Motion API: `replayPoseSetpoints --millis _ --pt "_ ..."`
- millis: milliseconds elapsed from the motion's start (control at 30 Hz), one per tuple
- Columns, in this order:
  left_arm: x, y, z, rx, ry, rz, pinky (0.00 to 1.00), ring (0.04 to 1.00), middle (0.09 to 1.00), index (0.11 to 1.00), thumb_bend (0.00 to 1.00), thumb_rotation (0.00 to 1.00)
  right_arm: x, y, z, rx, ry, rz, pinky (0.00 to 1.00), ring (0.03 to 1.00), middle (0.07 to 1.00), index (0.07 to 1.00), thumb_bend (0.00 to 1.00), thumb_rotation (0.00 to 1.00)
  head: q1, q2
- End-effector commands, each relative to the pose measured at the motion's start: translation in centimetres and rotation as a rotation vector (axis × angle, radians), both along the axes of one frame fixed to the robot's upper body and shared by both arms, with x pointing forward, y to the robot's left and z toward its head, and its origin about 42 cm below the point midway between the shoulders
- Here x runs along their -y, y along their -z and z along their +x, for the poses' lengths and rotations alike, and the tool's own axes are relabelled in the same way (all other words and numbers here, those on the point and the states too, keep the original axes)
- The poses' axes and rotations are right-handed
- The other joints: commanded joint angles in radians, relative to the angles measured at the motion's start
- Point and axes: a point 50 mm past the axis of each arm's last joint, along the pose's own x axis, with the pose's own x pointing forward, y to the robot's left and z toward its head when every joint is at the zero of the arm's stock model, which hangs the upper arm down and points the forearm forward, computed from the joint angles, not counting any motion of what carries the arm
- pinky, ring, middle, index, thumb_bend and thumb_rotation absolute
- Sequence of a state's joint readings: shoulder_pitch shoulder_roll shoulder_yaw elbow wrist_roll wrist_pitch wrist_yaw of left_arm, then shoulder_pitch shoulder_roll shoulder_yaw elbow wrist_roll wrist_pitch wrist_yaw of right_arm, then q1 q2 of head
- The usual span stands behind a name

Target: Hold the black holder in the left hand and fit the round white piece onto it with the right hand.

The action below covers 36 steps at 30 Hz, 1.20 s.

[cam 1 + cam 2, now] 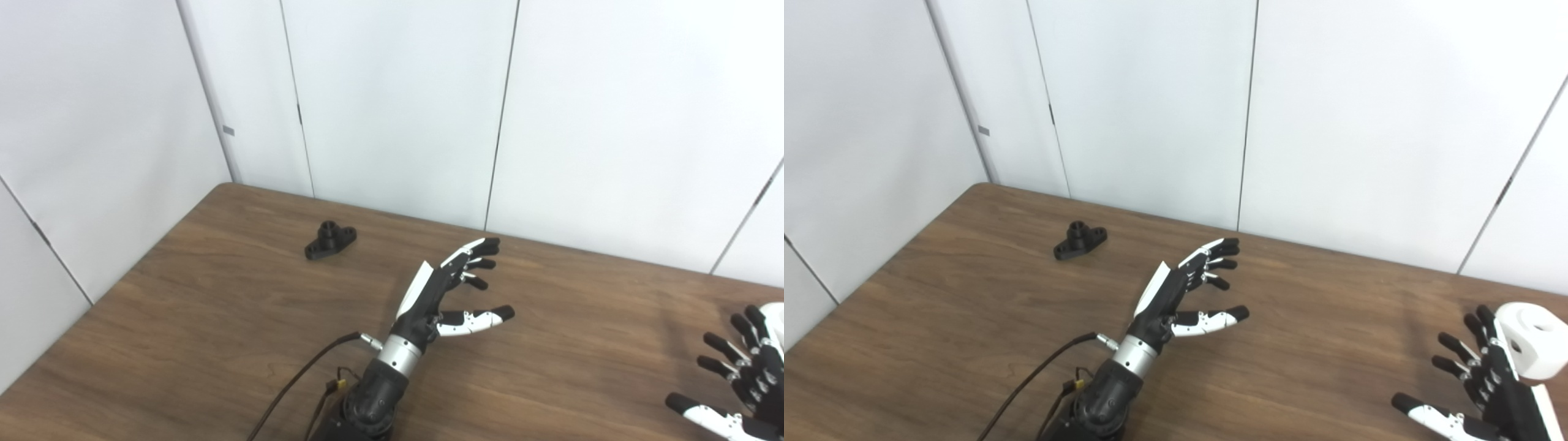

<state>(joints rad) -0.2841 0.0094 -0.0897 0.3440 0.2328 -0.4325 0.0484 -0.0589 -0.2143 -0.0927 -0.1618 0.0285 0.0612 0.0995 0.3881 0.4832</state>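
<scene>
Black holder (331, 241) sitting on worktop (202, 318) near far-left corner, apart from both hands. Left robot hand (450, 288) hovering mid-worktop, fingers spread, holding nothing. Right robot hand (1482, 383) spread at right edge, white piece (1532, 340) lying just behind it.

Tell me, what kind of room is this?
Probably a robot test station, not a home: a bare wooden table boxed in by plain white panels, holding only a small black holder and a round white piece, with the left robot hand open above it.
</scene>
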Motion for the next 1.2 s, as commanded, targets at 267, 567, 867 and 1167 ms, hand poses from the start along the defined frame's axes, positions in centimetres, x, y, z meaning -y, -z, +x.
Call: replayPoseSetpoints --millis 267,567,867,1167 --pt "0.1 3.5 -2.1 -0.115 0.001 -0.033 0.57 0.744 0.806 0.799 0.69 0.08 0.3 -1.7 0.4 0.071 0.002 -0.018 0.78 0.87 0.981 1.0 0.74 0.01 0.001 0.001" --pt "-1.7 1.9 -0.9 -0.108 0.032 0.07 0.54 0.658 0.693 0.643 0.71 0.02 0.3 -1.4 1.3 0.066 0.003 -0.018 0.75 0.852 0.975 1.0 0.74 0.0 0.005 -0.005" --pt "-4.6 -2.1 -0.1 -0.041 0.011 0.129 0.52 0.647 0.701 0.666 0.71 0.0 0.0 -1.5 1.7 0.081 -0.003 -0.019 0.73 0.839 0.974 1.0 0.73 0.04 0.002 -0.014" --pt "-7.9 -4.9 0.4 -0.026 -0.054 0.229 0.58 0.717 0.737 0.682 0.73 0.0 0.1 -1.6 1.7 0.089 -0.005 -0.022 0.72 0.834 0.966 1.0 0.73 0.06 0.004 -0.014"
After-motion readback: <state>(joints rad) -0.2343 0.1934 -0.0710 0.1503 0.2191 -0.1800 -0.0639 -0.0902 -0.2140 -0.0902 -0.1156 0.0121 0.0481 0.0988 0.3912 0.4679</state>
